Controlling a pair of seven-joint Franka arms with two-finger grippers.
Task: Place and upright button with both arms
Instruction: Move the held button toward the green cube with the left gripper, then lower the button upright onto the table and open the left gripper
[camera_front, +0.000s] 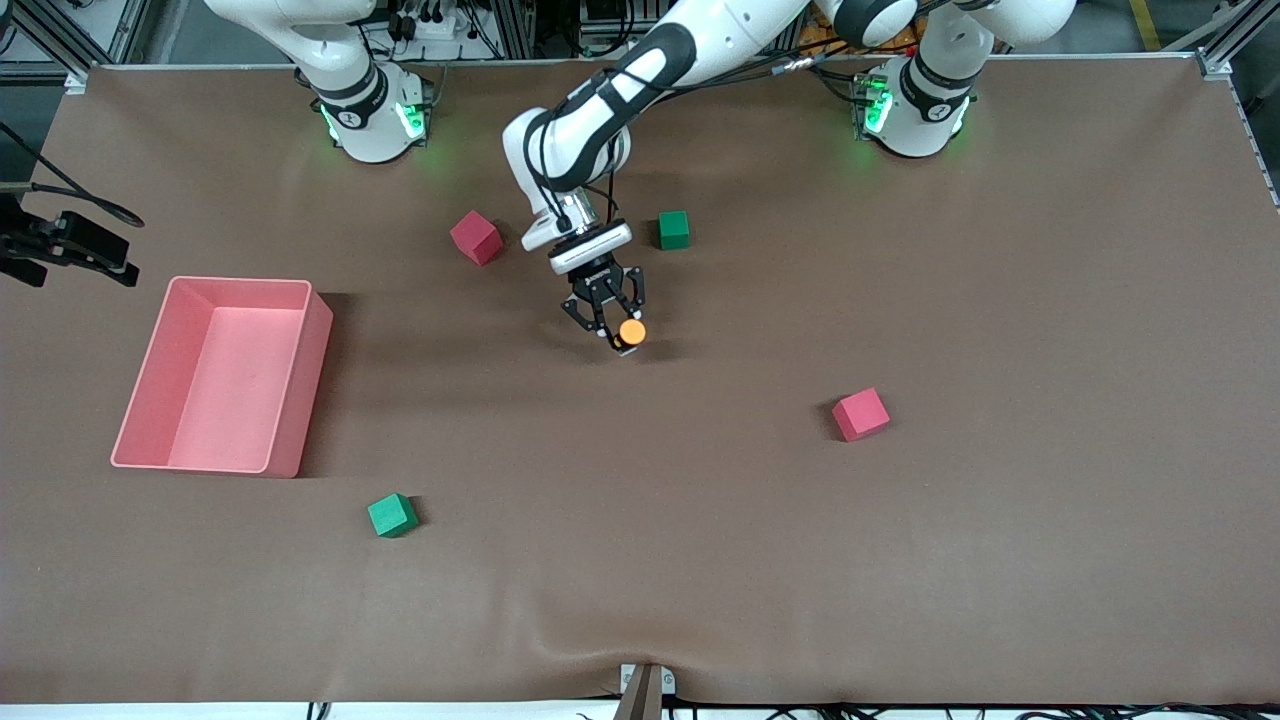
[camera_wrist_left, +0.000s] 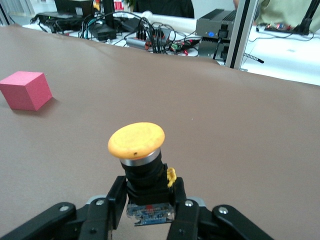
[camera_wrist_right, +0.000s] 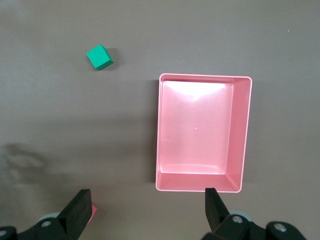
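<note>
The button (camera_front: 631, 331), with an orange cap (camera_wrist_left: 136, 140) on a black body, is held between the fingers of my left gripper (camera_front: 612, 335). The left arm reaches from its base to the middle of the table, and the gripper hangs low over the brown mat. In the left wrist view the left gripper (camera_wrist_left: 150, 202) is shut on the button's black body, and the cap points away from the fingers. My right gripper (camera_wrist_right: 147, 212) is open with nothing in it, high over the mat beside the pink bin (camera_wrist_right: 240, 135). The front view shows it at the left edge.
A pink bin (camera_front: 300, 380) stands toward the right arm's end. A red cube (camera_front: 476, 237) and a green cube (camera_front: 674, 229) lie near the bases. Another red cube (camera_front: 860, 413) and another green cube (camera_front: 392, 515) lie nearer the front camera.
</note>
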